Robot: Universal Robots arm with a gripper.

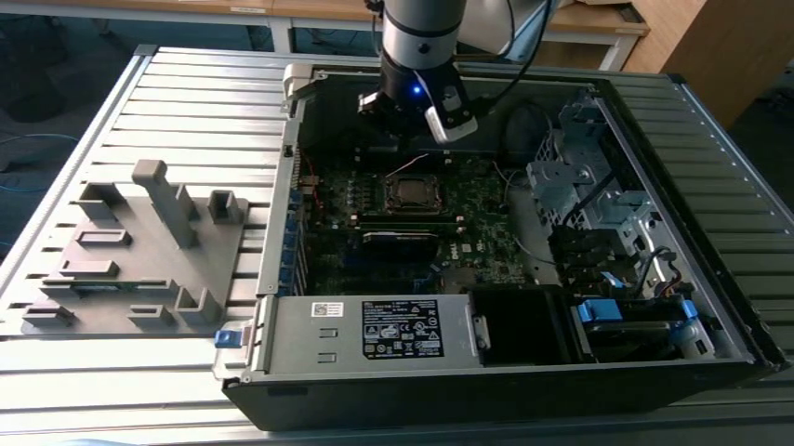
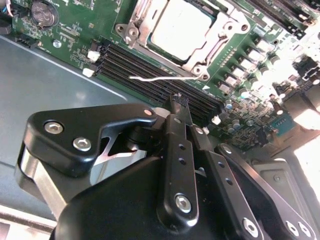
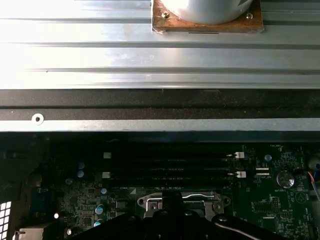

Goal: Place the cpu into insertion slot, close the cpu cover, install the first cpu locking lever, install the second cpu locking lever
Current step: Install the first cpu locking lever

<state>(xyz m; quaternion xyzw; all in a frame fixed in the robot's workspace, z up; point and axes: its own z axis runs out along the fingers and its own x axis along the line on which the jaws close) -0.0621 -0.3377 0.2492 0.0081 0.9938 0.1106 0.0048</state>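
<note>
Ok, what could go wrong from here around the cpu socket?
The thin locking lever sticks out loose across the memory slots; the hand, just beside it, might slip off or bend it. The cpu cover seems not yet clamped over the cpu, so a knock could shift it.

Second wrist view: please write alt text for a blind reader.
The silvery cpu lies framed by the cpu cover on a green motherboard. The black tool hangs in front, near the memory slots.
</note>
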